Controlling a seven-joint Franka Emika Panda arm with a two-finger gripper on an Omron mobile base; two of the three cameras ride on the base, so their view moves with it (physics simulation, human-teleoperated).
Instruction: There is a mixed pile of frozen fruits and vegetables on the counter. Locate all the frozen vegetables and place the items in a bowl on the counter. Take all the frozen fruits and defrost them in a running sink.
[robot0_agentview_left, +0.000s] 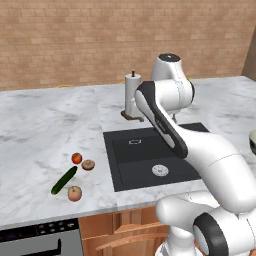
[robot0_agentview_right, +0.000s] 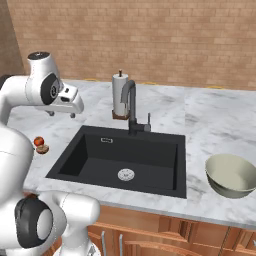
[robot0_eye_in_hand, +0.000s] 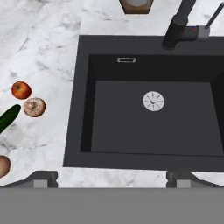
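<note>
**Sink area, items at rest**

Gripper (robot0_agentview_right: 61, 114): above sink's (robot0_agentview_left: 150, 160) left rim, jaws wide, holding nothing. Left of sink on counter (robot0_agentview_left: 45, 125): red ball (robot0_agentview_left: 76, 158), mushroom (robot0_agentview_left: 88, 164), cucumber (robot0_agentview_left: 64, 180), peach (robot0_agentview_left: 74, 193). Bowl (robot0_agentview_right: 231, 174): right of sink.

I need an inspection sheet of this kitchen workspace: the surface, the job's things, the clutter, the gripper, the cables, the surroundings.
Surface: marble counter, no spills seen.
Job's things: cucumber, mushroom, red fruit and peach lie grouped left of the sink; the basin holds no food; no water seen running from the faucet; bowl sits right of the sink, nothing in it.
Clutter: paper towel roll behind the sink.
Gripper: gripper open, holding nothing, above the sink's near edge.
Cables: nothing seen.
Surroundings: brick wall, wooden cabinets below.
</note>
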